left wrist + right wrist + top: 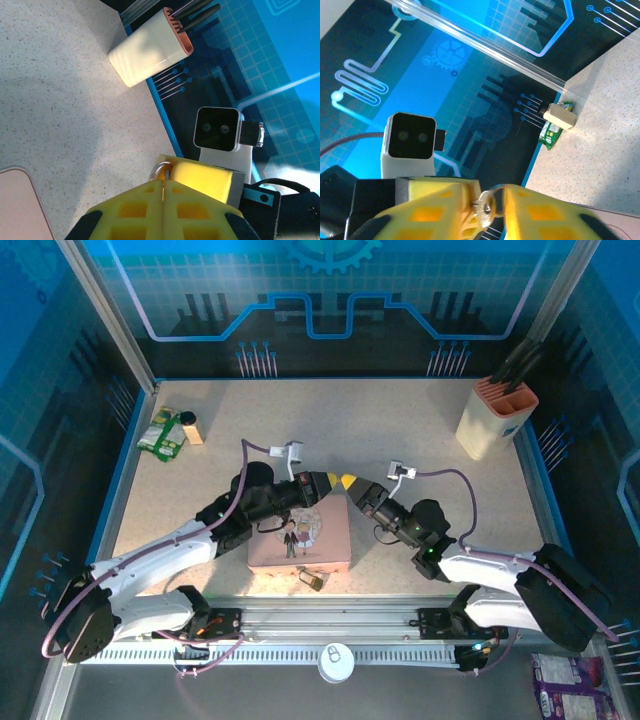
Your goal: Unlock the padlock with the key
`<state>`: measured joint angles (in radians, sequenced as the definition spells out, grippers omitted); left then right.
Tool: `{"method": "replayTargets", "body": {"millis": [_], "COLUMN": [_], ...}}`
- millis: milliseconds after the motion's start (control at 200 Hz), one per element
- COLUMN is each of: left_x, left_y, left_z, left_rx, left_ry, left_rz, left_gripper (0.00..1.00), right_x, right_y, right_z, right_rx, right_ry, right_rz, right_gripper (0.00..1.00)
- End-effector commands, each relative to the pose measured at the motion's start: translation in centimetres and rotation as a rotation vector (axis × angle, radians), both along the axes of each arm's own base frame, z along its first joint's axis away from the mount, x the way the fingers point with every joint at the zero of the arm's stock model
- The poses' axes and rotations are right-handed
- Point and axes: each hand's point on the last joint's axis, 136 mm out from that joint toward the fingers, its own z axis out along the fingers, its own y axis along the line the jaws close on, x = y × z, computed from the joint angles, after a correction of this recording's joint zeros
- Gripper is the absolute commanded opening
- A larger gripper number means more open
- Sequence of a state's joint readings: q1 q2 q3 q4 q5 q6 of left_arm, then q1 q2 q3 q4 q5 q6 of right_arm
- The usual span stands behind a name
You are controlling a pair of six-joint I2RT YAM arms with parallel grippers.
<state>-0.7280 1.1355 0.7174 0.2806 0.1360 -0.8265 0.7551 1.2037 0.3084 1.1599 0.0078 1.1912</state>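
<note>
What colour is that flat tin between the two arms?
The tin is pink with a cartoon couple; top view shows it best.

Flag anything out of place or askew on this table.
Nothing spilled or damaged. The padlock lies askew at the pink tin's near edge, unheld, while the left gripper and right gripper meet around the key in mid-air.

Worktop (400, 420): matt, speckled, stone-like. Pink tin (325, 530): smooth, satin. Key (486, 209): bright polished metal. Holder (490, 430): glossy plastic.

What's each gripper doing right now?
Left gripper: closed on the key.
Right gripper: open, fingers parted around the key.
</note>
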Motion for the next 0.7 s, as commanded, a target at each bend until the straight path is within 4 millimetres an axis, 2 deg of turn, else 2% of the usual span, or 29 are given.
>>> {"method": "replayTargets", "body": {"millis": [0,70,135,245,500,695], "left_x": [0.6,0.8,0.7,0.1,-0.8,-0.8], "left_y": [1.4,2.1,2.3,1.5,-0.6,-0.7], "left_z": [0.5,0.2,0.2,1.0,1.4,1.1], "left_rx": [0.112,0.209,0.268,0.270,0.232,0.247], "left_ry": [-0.077,-0.097,-0.110,-0.131,-0.105,-0.083], "left_rz": [0.029,0.024,0.002,-0.073,-0.200,-0.209], "left_gripper": [0.00,0.00,0.00,0.00,0.00,0.00], "right_x": [0.4,1.2,1.5,1.4,0.0,0.0], "right_y": [-0.2,-1.0,-1.7,-1.8,-0.2,0.9], "right_z": [0.1,-1.4,-1.9,-1.0,2.3,2.7], "right_rx": [-0.035,-0.083,-0.109,-0.105,-0.017,0.050], "right_ry": [0.006,0.074,0.094,0.055,-0.100,-0.098], "right_rz": [0.023,0.035,0.050,0.079,0.224,0.295], "right_gripper": [0.43,0.45,0.45,0.48,0.47,0.37]}}
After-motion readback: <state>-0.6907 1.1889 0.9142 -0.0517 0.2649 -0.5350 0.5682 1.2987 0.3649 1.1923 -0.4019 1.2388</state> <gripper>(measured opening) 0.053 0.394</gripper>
